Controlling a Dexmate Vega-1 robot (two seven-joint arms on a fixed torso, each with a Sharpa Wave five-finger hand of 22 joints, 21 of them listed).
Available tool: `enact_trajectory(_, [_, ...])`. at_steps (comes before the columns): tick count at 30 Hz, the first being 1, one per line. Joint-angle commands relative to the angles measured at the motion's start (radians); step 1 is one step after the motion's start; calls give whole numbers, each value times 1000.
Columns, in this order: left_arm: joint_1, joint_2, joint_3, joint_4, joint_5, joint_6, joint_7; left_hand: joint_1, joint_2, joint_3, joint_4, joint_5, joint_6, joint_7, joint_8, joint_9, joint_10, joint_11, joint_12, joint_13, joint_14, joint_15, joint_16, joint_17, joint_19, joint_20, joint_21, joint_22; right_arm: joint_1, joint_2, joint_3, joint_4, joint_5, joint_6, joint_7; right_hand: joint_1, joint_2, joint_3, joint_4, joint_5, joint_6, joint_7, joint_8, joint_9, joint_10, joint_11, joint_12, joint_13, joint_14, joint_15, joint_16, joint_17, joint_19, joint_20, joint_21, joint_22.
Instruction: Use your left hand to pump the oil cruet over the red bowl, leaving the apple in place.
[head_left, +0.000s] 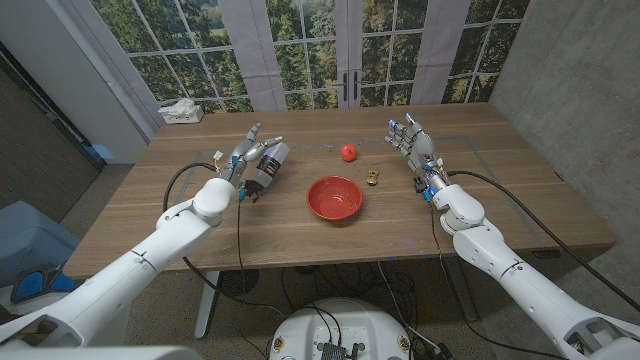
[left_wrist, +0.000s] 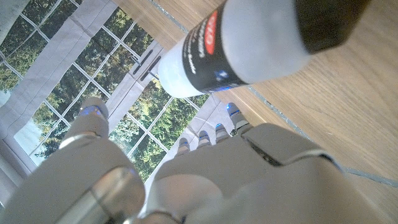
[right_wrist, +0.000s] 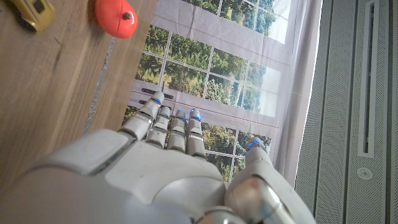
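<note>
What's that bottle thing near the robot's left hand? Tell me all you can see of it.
The cruet is a pale, frosted-looking bottle with a black band bearing a red mark and a black end. It appears tilted above the table, left of the red bowl. The left robot hand is right at it with fingers spread; whether it grips the cruet cannot be told.

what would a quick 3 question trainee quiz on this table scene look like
1. True or false: the left hand holds the oil cruet directly over the red bowl.
2. Which lies nearer the apple: A) the small gold toy car, B) the tissue box?
3. Fill in: the right hand holds ____.

Key: 1 false, the cruet is off to the bowl's left side; 2 A; 3 nothing, its fingers are apart.
</note>
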Motion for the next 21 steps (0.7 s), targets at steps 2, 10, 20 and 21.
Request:
enact_trajectory(2, [38,1,-35,-24,18,-42,36,-30,5,-12,12,9,-174,5,17,2,-221,-1,14,1,-180,-10,11,1,-302,3,0,2,-11,-8,0,-19,-1,-7,-1,-15,0,-4,1,-4,1,-2,-6,2,7,0,1,2,7,1,0,4,0,3,-2,3])
enact_trajectory(10, [50,-25,-67,36,-43,-196,-25,-106,69,-15,46,22,-52,36,45,-5,-113,-31,45,-6,-86,-49,38,-3,-188,-15,13,0,-20,-6,-3,-30,-3,-7,-8,-23,-2,-8,5,-3,3,0,-5,2,9,0,1,2,8,1,1,5,0,2,-2,4])
enact_trajectory(20, [38,-59,-81,131,-108,-381,-134,-261,255,10,172,58,110,66,39,-12,41,-52,52,-12,33,-91,45,-5,-67,-29,11,-1,-51,-14,0,-68,-17,-5,-36,-35,1,-11,14,-2,13,-1,-2,3,13,0,3,2,9,-1,2,7,2,0,-1,4])
enact_trajectory(21, [31,-53,-80,144,-118,-399,-165,-275,256,16,185,65,127,63,32,-12,63,-70,50,-13,56,-113,43,-8,-28,-49,17,-2,-55,-14,0,-72,-26,-4,-48,-35,1,-11,14,-2,14,-1,-1,3,12,0,3,2,9,-1,2,7,2,0,-1,4])
